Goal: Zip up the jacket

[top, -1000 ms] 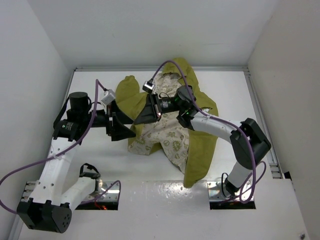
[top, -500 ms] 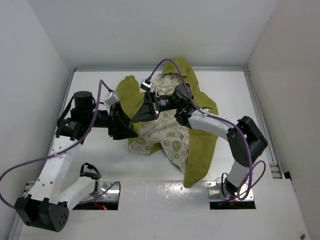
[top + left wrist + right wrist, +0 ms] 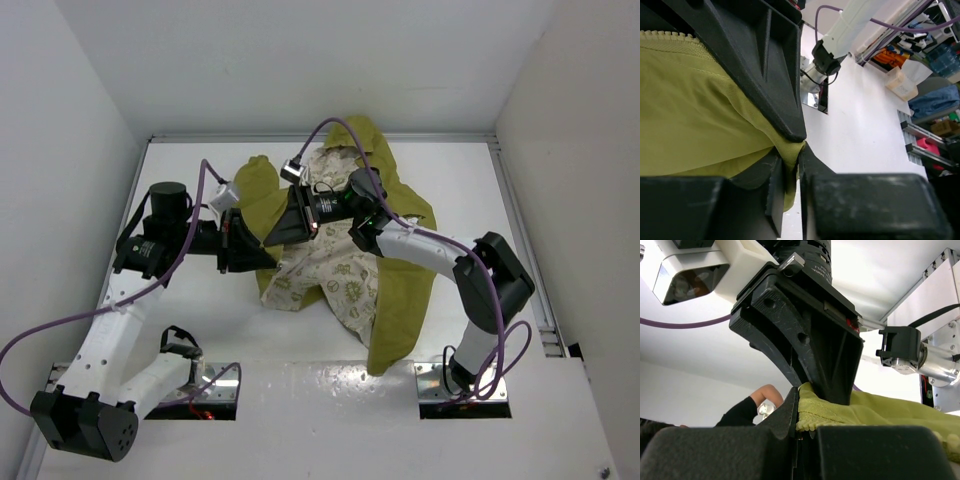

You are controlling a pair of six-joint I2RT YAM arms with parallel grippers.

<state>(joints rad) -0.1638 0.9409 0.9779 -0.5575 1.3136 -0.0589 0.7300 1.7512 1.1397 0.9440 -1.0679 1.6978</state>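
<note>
Nearest the bases, the left gripper (image 3: pixel 791 162) pinched a fold of the small olive-green hooded fabric jacket (image 3: pixel 402 290), its forearm reaching rightward, high over the white table (image 3: pixel 470 180). Just beyond, the right gripper (image 3: pixel 802 401), its arm bent back leftward across the garment, was clamped on the toothed zip edge (image 3: pixel 807 424). Both grips sat on the left front panel. The jacket lay open, cream printed lining (image 3: pixel 340 275) up, long axis near-to-far, hood farthest. The other front edge lay well to the right, so closing likely meant carrying this panel rightward.
</note>
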